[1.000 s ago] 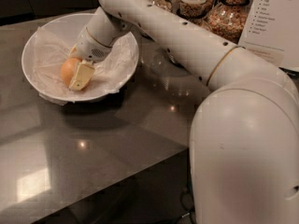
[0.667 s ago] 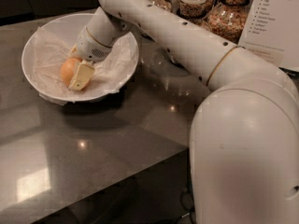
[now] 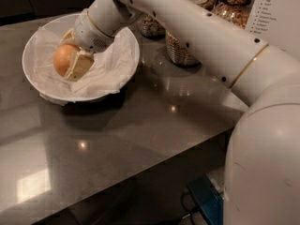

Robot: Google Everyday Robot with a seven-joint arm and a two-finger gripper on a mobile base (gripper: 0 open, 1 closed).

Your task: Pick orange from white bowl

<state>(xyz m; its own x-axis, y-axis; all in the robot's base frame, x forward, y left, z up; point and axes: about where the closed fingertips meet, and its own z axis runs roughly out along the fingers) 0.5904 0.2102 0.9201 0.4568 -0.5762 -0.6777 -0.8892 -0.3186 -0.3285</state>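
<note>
The orange [image 3: 62, 58] is round and glossy and sits inside the white bowl [image 3: 32, 74], over the crumpled white paper [image 3: 110, 67] that lines it. My gripper [image 3: 70, 53] reaches into the bowl from the upper right. Its fingers are closed on the orange, with one pale finger [image 3: 78, 65] on the near right side and the other at the far side. The orange looks slightly raised off the paper. The bowl stands at the far left of the grey table [image 3: 140, 125].
Several glass jars of cereal [image 3: 180, 48] stand at the back right of the bowl, under my arm. A white printed sign [image 3: 276, 13] stands at the far right. My arm's bulky white body [image 3: 262, 163] fills the right foreground, and the table edge runs diagonally at the lower right.
The gripper and the orange have moved a little up and to the left within the bowl. The bowl has not moved.
</note>
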